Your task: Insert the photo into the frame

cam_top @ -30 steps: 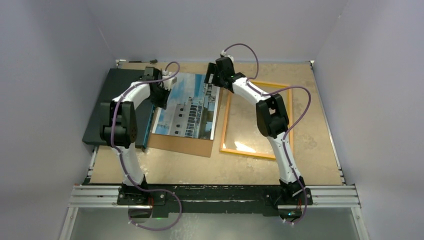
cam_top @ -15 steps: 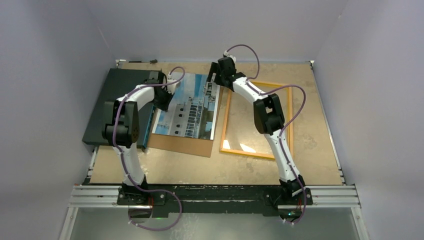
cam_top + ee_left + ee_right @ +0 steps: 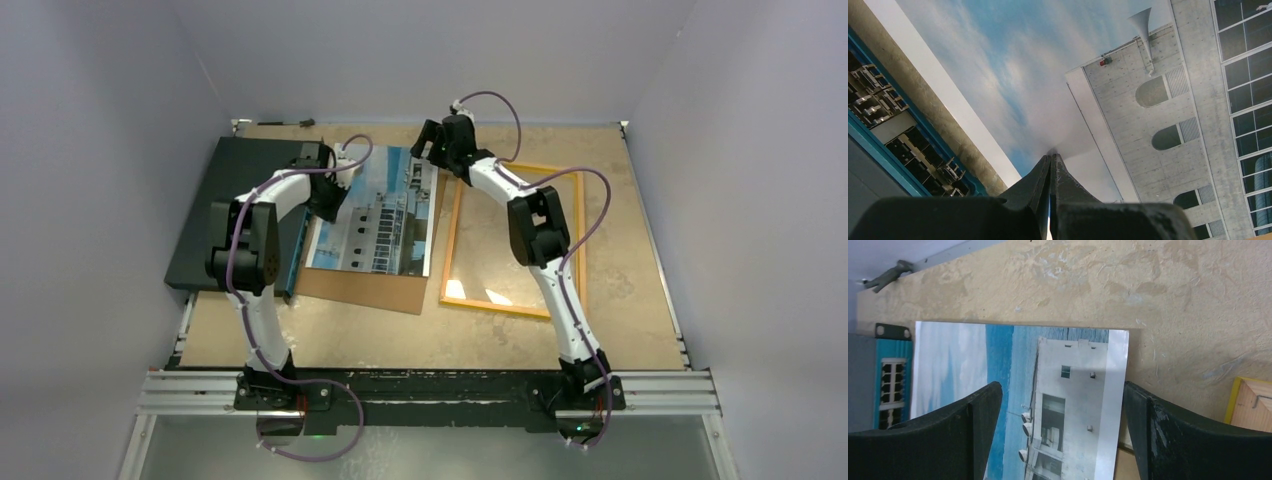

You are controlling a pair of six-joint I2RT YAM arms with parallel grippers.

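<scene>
Top, left-wrist and right-wrist views. We found the photo [image 3: 375,212] lying face up on a brown backing board [image 3: 360,290], left of centre on the table [image 3: 640,290]. Its sky end pointed to the far side. The frame [image 3: 452,240] lay flat just to the right of the photo, apart from it, and we could see the tabletop through its opening. A dark slab [image 3: 230,200] lay along the photo's left edge.

The left gripper [image 3: 1050,161] had its fingers pressed together. We saw their joined tips meeting the printed sky near the photo's far left part, with nothing pinched between them. The right gripper [image 3: 1060,387] hung over the photo's far right corner with its fingers [image 3: 983,410] spread wide. In its wrist view the photo's far edge and white border showed between them. We could not tell whether those fingers touched the print. A yellow corner of the frame showed at the right margin of that view.
</scene>
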